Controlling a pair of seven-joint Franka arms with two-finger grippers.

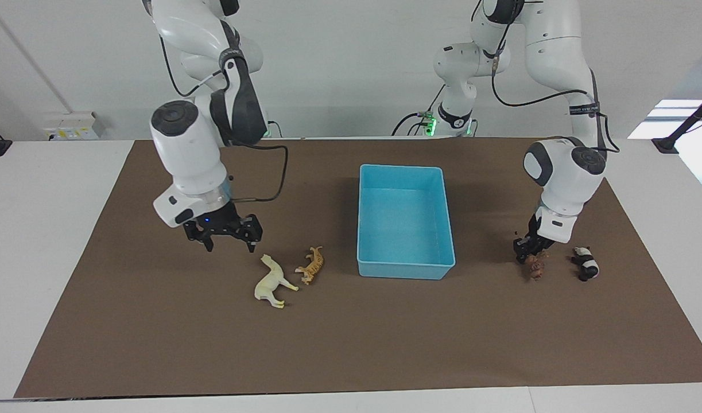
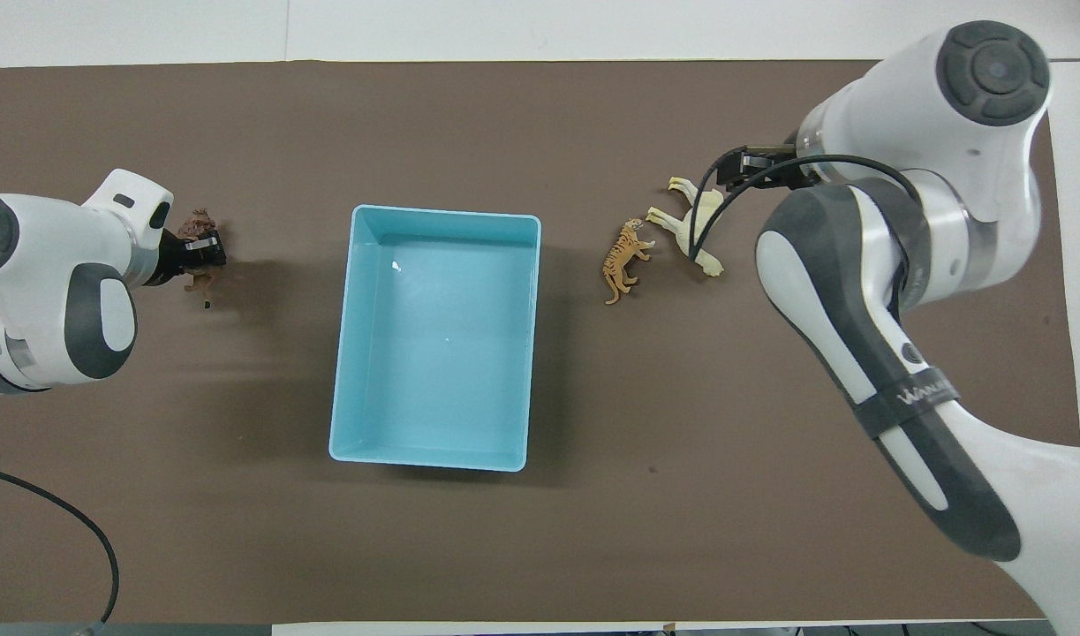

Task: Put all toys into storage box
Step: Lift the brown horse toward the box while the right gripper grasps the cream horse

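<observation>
The light blue storage box stands empty mid-mat. The cream-white llama and the orange striped tiger lie side by side on the mat, toward the right arm's end. My right gripper is open and empty, high over the mat beside the llama. The brown animal and the black-and-white panda lie toward the left arm's end. My left gripper is down at the brown animal. The left arm hides the panda in the overhead view.
A brown mat covers most of the white table. The right arm's black cable hangs over the mat near the robots. A grey socket box sits at the wall.
</observation>
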